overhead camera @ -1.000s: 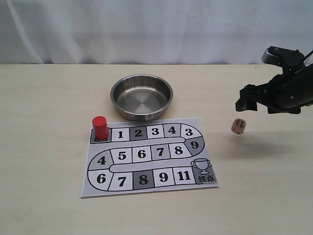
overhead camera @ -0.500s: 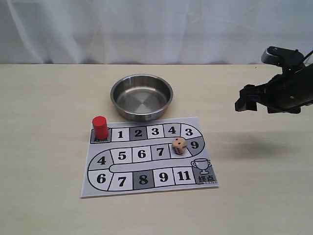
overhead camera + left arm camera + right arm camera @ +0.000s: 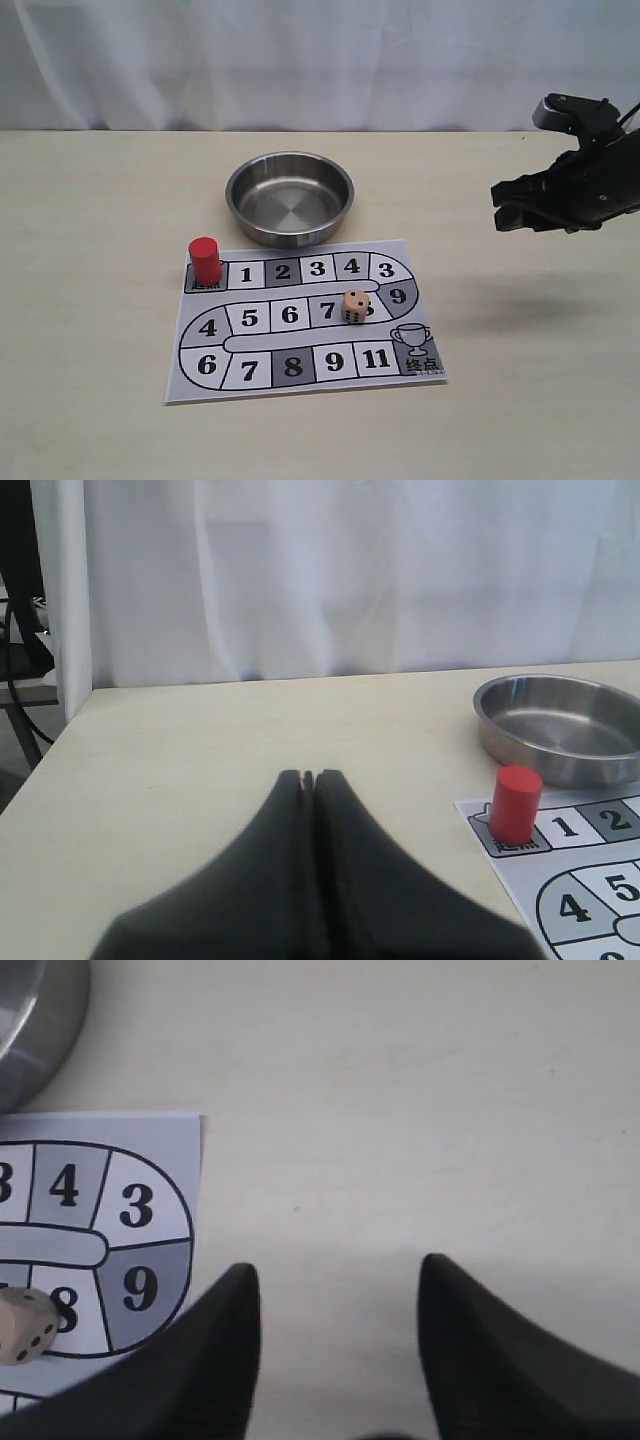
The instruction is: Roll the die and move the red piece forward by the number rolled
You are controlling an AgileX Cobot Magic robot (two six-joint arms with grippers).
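The die (image 3: 355, 306) (image 3: 26, 1327), a pale wooden cube with black pips, rests on the printed game board (image 3: 300, 355) between squares 7 and 8. The red piece (image 3: 205, 260) (image 3: 516, 804) stands upright on the start square at the board's top left corner. My right gripper (image 3: 503, 206) (image 3: 340, 1278) hovers open and empty above the table, right of the board. My left gripper (image 3: 309, 778) is shut with nothing in it, over bare table left of the red piece; the exterior view does not show it.
A steel bowl (image 3: 290, 196) (image 3: 560, 725) sits empty just behind the board. A white curtain (image 3: 300, 60) hangs behind the table. The table's left edge (image 3: 60, 730) shows in the left wrist view.
The die fell from beside the right gripper onto the board, tumbled left and settled near square 8. The right gripper shifted slightly. The red piece stayed put.
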